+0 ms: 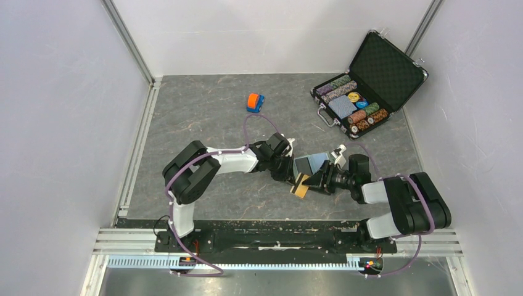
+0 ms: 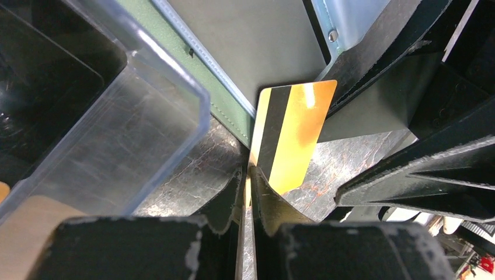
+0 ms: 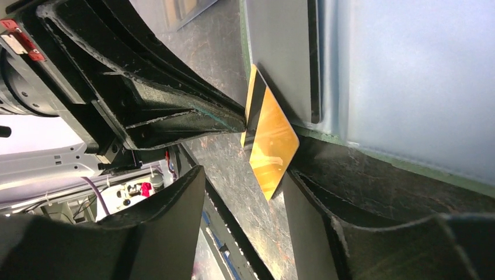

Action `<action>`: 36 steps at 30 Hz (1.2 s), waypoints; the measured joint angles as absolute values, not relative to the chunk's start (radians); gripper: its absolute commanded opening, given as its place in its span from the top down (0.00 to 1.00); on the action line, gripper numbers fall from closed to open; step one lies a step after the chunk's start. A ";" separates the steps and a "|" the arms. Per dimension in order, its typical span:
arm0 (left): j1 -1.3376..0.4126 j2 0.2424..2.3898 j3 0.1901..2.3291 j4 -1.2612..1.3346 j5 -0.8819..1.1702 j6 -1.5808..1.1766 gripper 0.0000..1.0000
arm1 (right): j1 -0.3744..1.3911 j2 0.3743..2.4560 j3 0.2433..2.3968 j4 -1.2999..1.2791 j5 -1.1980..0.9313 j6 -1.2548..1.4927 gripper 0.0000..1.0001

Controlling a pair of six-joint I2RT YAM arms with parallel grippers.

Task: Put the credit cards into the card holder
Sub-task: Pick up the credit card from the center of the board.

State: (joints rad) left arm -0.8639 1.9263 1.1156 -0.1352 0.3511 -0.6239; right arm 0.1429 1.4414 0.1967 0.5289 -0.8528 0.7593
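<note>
While my left gripper [image 2: 251,189] is clamping shut, it is pinching the near end of one of the credit cards [image 2: 295,131], an orange-gold one with a black stripe running down its length. That card is angling away from my fingers, and its far end is meeting the open card holder [image 3: 408,81] right at the sage-green border. Whether the corner is actually going inside a pocket, I cannot tell. The holder is lying spread open, pale blue lining showing, out on the table [image 1: 203,117] between my two arms.

My right gripper [image 3: 245,175] is reaching in from the opposite side, its jaws standing well apart, with only the card's free corner and bare table between them. One finger [image 3: 350,233] is sitting just beside the holder's green edge, and I cannot tell if it is pressing there.

A clear plastic tray [image 2: 117,134] is sitting just beside the holder, something dark showing through its wall. Farther out, an orange-and-blue toy car [image 1: 255,102] is resting alone, and at the far right a black chip case [image 1: 364,92] is lying open, full of chips.
</note>
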 measured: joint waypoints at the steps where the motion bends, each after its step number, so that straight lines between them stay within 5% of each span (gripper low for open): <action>1: -0.865 1.929 1.118 -0.135 0.352 -0.624 0.89 | 0.144 1.442 0.193 0.537 -0.850 0.761 0.50; 14: -0.867 1.944 1.136 -0.133 0.370 -0.625 0.87 | 0.165 1.453 0.173 0.559 -0.830 0.766 1.00; 22: -0.872 1.940 1.136 -0.127 0.367 -0.628 0.69 | 0.167 1.427 0.207 0.451 -0.826 0.715 1.00; 36: -0.845 1.859 1.198 -0.179 0.354 -0.656 0.41 | 0.101 1.275 0.587 -0.073 -0.728 0.435 1.00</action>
State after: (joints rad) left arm -0.8448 1.8591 1.1976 -0.1787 0.3538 -0.6556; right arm 0.1009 1.2751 0.5869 -0.0731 -0.7280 0.4355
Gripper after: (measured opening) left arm 0.560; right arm 0.007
